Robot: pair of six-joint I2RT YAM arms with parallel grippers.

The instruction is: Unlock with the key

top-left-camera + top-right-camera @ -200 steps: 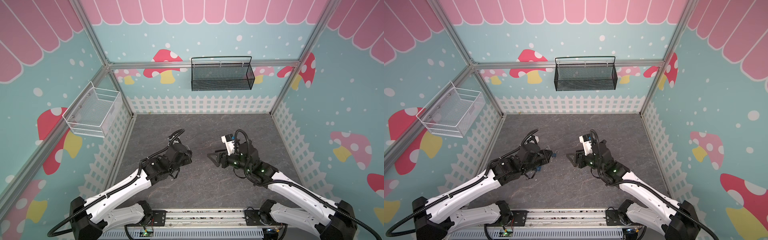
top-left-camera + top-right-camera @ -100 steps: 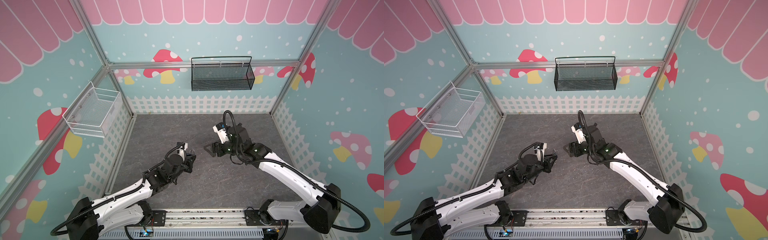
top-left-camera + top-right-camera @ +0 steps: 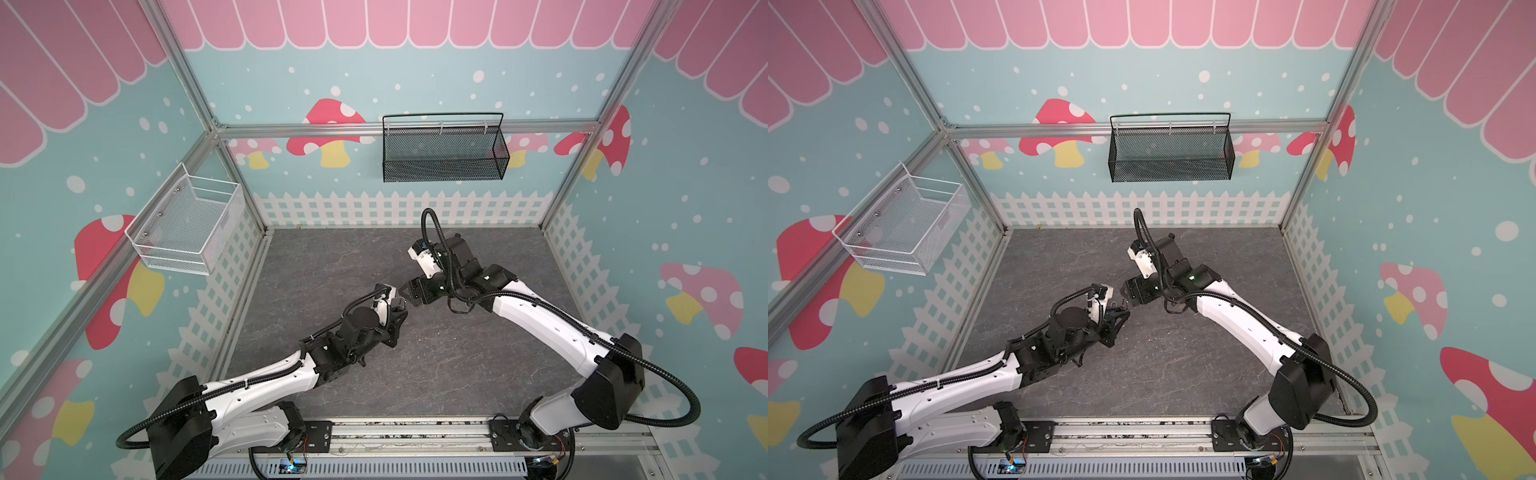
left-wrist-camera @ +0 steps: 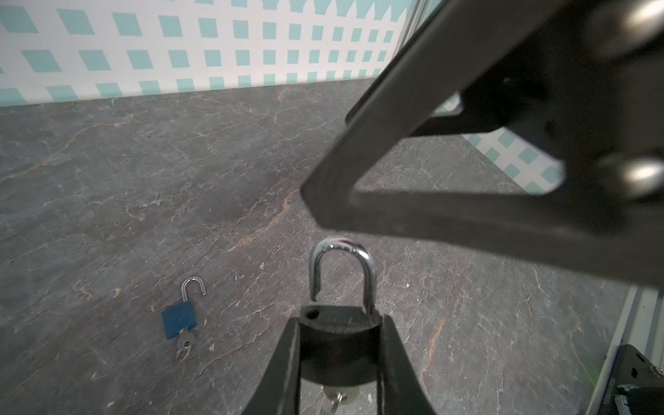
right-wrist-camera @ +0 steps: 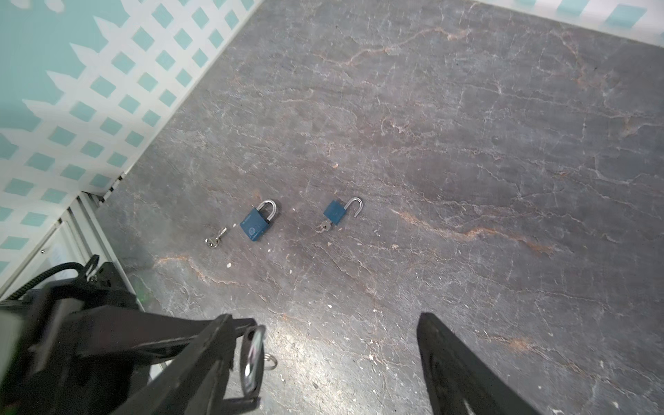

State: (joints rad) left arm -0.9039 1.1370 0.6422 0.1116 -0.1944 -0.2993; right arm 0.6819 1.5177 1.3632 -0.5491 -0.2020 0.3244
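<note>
The left gripper and the right gripper were tip to tip over the gray floor. A black basket and a white basket hung on the walls.

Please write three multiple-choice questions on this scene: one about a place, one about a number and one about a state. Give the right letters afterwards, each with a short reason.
1. Where is the black padlock with a silver shackle?
A. in the black mesh basket
B. hanging on the white wire basket
C. clamped in the left gripper

2. How many blue padlocks lie on the grey stone-look table?
A. one
B. two
C. four

3. The smaller blue padlock has its shackle:
A. swung open
B. shut
C. missing

Answers:
1. C: the left wrist view shows the gripper holding the padlock's body.
2. B: the right wrist view shows a larger one and a smaller one.
3. A: the shackle's free end stands clear of the body, and a silver key is in the lock.
</note>
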